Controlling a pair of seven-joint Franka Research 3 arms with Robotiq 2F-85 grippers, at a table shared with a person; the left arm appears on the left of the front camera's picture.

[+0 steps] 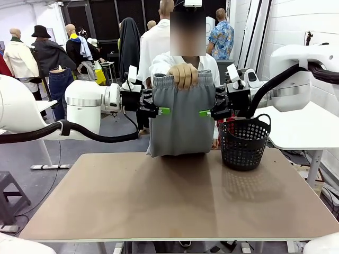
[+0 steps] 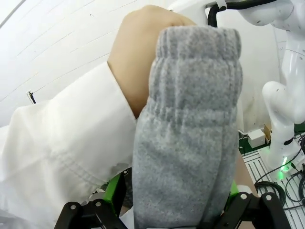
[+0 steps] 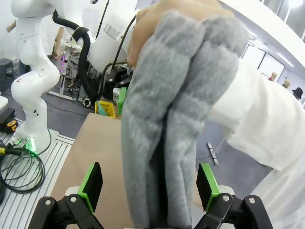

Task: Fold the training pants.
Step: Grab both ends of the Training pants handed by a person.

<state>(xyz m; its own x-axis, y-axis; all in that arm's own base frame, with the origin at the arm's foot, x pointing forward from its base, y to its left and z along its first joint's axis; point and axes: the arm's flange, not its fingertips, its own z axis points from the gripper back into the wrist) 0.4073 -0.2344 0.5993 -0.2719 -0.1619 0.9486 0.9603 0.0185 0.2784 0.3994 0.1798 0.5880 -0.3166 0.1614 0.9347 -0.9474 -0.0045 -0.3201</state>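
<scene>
Straddling the training pants (image 1: 180,127), left gripper (image 1: 163,111) and right gripper (image 1: 205,112) gape wide.

Both wrist views are cutting off the training pants (image 2: 190,143) at the bottom edge. Cloth is covering most of the left gripper (image 2: 172,191) pads (image 2: 113,188), so can't tell if its jaws are pinching. Person's hand (image 1: 184,75) is hiding mid-waistband.

Tan table (image 1: 175,206) on a grey floor (image 1: 26,151); white panelled wall (image 1: 296,26) and white side table (image 1: 304,127) at right; back wall (image 1: 100,21) dark, perhaps windows.
</scene>
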